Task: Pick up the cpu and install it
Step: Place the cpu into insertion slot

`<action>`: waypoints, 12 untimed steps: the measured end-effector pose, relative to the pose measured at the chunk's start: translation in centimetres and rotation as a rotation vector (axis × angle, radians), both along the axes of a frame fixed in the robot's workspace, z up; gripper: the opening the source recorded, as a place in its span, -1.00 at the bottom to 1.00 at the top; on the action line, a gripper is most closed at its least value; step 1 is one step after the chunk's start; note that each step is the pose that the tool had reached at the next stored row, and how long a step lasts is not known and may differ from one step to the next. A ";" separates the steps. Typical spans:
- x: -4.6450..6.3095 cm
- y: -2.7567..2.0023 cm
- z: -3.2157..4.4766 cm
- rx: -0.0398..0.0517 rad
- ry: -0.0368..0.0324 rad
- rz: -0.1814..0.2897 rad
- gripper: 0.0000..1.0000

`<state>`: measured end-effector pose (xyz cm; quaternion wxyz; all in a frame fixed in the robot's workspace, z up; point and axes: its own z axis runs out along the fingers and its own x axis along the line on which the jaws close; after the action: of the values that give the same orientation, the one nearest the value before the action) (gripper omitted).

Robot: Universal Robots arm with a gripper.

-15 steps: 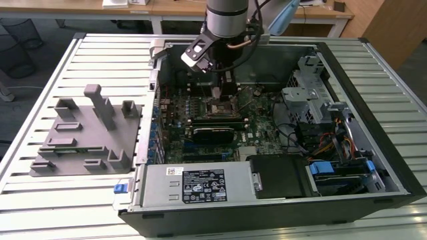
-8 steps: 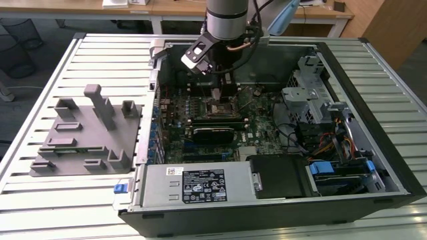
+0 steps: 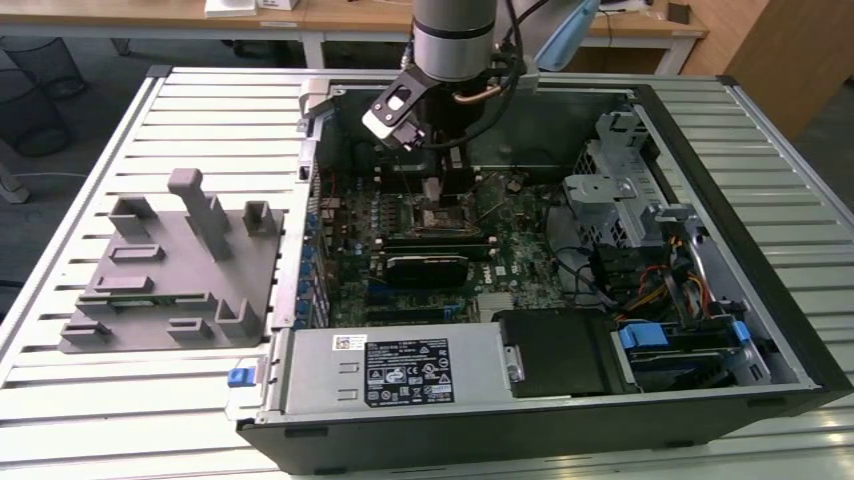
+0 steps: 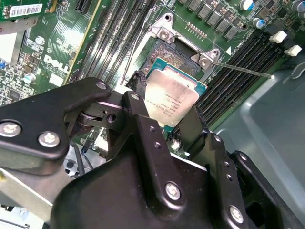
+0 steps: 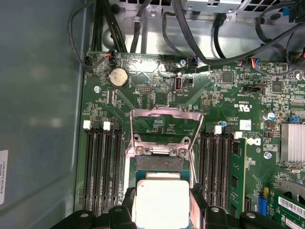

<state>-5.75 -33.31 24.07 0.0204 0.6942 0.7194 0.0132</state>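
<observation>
Two fingers (image 4: 141, 117) clamp cpu (image 4: 171, 98) over socket (image 5: 159, 164); arm (image 3: 454, 35) upright; seating unclear.

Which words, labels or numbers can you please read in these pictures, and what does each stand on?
cpu: faint lines of print, too small to read.
Power supply label: too small to read.
Board: white markings, mostly too small to read.
Barcode sticker: too small to read.

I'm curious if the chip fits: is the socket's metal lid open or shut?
Open: the metal lid is flipped back, leaving the socket bare near the cpu.
</observation>
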 end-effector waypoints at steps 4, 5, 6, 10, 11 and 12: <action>0.0 0.00 -0.08 0.0000 0.0000 0.000 0.06; 0.0 0.00 -0.10 0.0000 0.0000 0.000 0.06; 0.0 0.00 -0.11 -0.0001 0.0000 0.000 0.06; 0.0 0.00 -0.22 0.0000 0.0000 0.000 0.06; 0.0 0.00 -0.24 0.0000 0.0000 0.000 0.06; 0.0 0.00 -0.27 0.0001 -0.0001 0.000 0.06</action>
<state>-5.75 -33.31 23.80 0.0204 0.6942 0.7193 0.0133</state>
